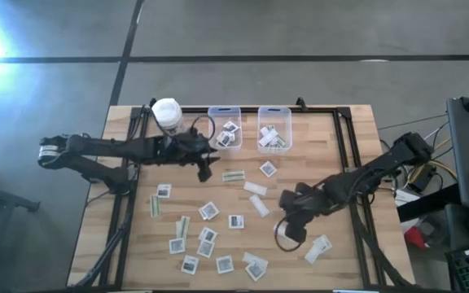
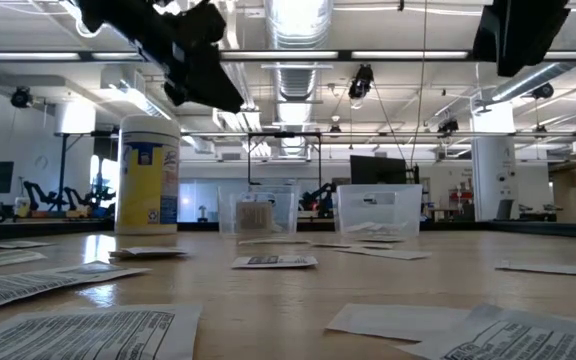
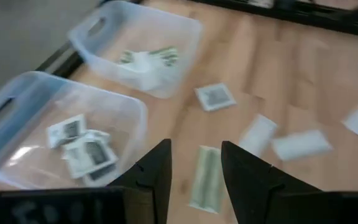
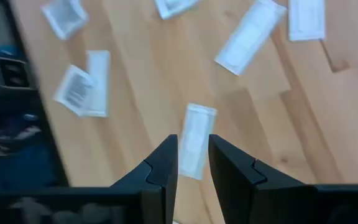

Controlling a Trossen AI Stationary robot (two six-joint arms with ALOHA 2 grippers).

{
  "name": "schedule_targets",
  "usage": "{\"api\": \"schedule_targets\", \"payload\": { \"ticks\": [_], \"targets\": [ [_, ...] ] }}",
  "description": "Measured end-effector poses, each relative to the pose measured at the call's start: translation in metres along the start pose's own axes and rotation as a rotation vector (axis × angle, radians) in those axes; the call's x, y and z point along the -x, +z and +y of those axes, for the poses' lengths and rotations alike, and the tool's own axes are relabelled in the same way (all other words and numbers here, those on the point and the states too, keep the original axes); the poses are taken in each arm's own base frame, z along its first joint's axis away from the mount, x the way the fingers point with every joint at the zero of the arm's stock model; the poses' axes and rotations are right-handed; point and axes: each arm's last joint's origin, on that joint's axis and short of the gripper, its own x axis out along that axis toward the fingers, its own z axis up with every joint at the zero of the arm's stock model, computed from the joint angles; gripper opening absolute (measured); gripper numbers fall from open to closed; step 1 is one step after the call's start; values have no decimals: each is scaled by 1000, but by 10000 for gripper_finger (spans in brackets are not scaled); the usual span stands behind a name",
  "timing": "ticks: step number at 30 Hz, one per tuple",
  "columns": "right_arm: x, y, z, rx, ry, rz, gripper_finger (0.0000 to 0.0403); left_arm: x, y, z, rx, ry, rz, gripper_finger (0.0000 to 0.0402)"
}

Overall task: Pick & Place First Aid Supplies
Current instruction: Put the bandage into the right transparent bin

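Many small white packets (image 1: 208,210) and narrow strips (image 1: 256,189) lie flat, scattered over the wooden table (image 1: 340,146). My left gripper (image 1: 206,169) hangs open above the table, just near of the left clear bin (image 1: 225,111). In its wrist view a greenish strip (image 3: 205,177) lies on the wood below the gap of my left gripper (image 3: 196,149). My right gripper (image 1: 290,228) is mostly shut, tipped down over the table's near right part. A white strip (image 4: 196,134) lies on the wood below my right gripper (image 4: 193,142). Neither holds anything.
Two clear bins stand at the far edge: the left bin (image 3: 17,106) holds square packets, the right bin (image 1: 273,111) holds strips. A yellow canister with a white lid (image 1: 168,114) stands left of them. A packet and a strip (image 1: 320,248) lie near the right gripper.
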Motion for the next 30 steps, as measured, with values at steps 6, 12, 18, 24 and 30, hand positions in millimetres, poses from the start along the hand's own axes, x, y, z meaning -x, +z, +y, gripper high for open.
{"api": "schedule_targets", "payload": {
  "ticks": [6,12,18,24,30],
  "targets": [
    [-13,14,17,46,-61,33,83,7,-10,-23,-30,-73,58,131],
    [-31,29,31,103,-93,49,75,13,-23,-35,-56,-64,148,131],
    [-50,38,36,169,-152,101,94,18,-34,-40,-60,0,225,131],
    [-69,52,31,134,-206,127,136,23,-40,-48,-57,-16,259,131],
    [-80,67,17,46,-234,138,161,32,-47,-58,-53,-38,290,131]
  ]
}}
